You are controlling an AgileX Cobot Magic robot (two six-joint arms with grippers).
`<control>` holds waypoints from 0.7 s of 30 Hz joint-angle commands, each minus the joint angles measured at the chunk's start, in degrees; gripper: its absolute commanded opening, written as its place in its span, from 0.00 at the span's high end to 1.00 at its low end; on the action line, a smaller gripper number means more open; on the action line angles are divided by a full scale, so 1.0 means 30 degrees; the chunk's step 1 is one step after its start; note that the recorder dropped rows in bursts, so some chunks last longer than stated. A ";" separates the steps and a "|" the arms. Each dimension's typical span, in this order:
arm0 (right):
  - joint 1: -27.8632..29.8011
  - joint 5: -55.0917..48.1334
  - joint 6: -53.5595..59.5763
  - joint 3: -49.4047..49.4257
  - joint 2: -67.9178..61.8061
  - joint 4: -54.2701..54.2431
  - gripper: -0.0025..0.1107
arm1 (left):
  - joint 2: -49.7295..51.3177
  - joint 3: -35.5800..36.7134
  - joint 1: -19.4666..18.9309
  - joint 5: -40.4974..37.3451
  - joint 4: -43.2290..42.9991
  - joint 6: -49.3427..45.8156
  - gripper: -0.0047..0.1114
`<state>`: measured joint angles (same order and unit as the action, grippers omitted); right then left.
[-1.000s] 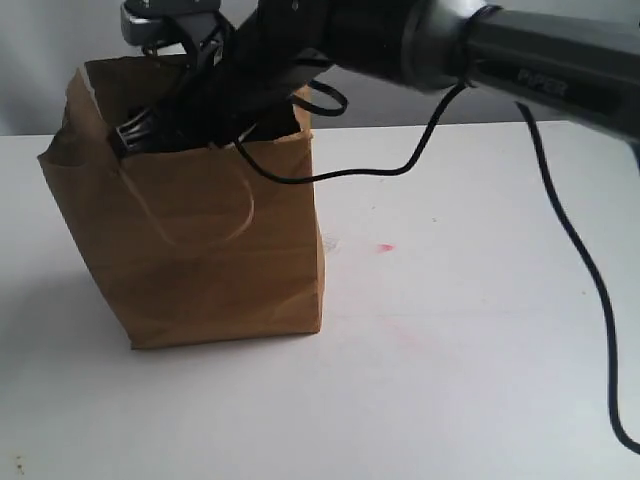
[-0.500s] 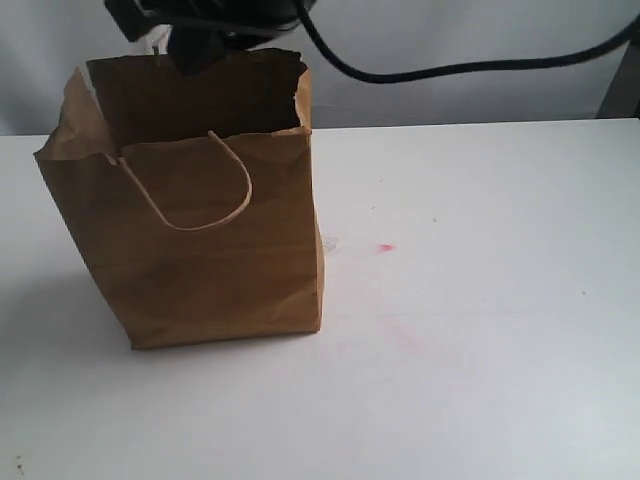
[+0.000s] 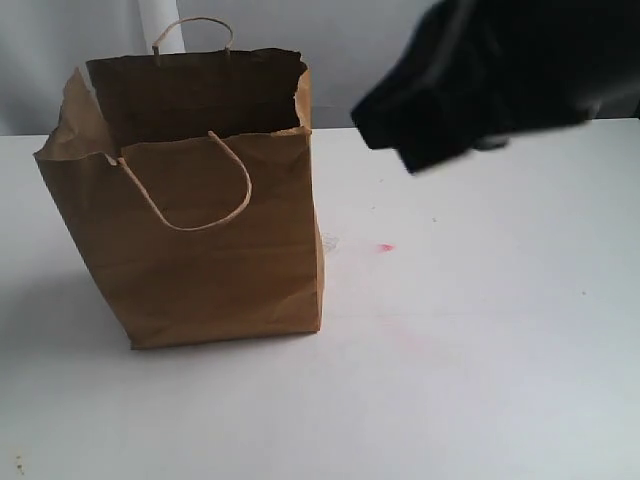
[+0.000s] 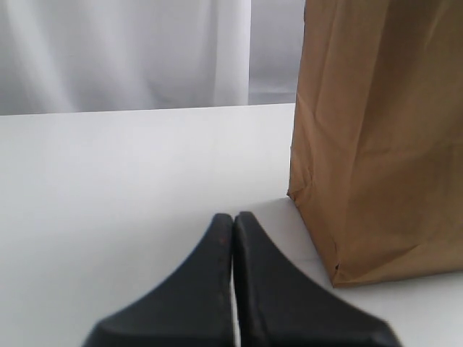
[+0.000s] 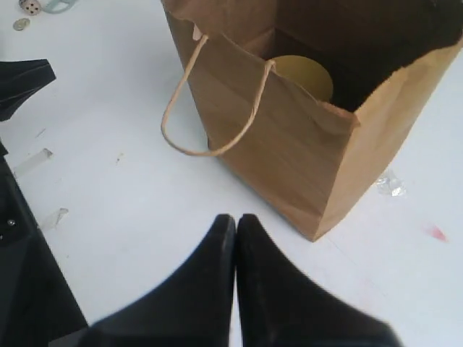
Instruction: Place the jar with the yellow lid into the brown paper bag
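The brown paper bag (image 3: 210, 250) stands upright on the white table, left of centre, with its torn rim open. In the right wrist view the yellow-lidded jar (image 5: 307, 78) shows only its mustard lid, deep inside the bag (image 5: 289, 159). My right gripper (image 5: 236, 218) is shut and empty, up over the table beside the bag. In the exterior view the right arm (image 3: 480, 80) is a blurred dark mass to the right of the bag. My left gripper (image 4: 233, 217) is shut with nothing in it, low by the bag's side wall (image 4: 376, 144).
A red mark (image 3: 385, 247) and a scrap of clear plastic (image 5: 391, 184) lie on the table right of the bag. A black part of the other arm (image 5: 22, 79) shows at the edge of the right wrist view, with small items (image 5: 29, 6) beyond it.
My right arm has come up out of the bag and swung away to the right. The bag's mouth and far handle are now uncovered. The bag has not moved.
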<state>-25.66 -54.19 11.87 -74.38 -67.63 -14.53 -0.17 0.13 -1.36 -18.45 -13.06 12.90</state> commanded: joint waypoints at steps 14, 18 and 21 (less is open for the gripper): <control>0.0022 0.6554 -0.0072 1.2969 1.0466 -0.1372 0.98 | 0.0057 -0.0043 0.0050 0.0149 0.0072 0.0074 0.95; 0.0022 0.6510 -0.0072 1.3102 1.0479 -0.1330 0.98 | 0.0057 -0.0043 0.0050 0.0149 0.0072 0.0074 0.95; 0.0022 0.6548 -0.0072 1.3102 1.0478 -0.1330 0.98 | 0.0057 -0.0043 0.0050 0.0149 0.0072 0.0074 0.95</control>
<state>-25.66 -35.24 11.87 -35.30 -36.52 -17.97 -0.17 0.13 -1.36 -18.45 -13.06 12.90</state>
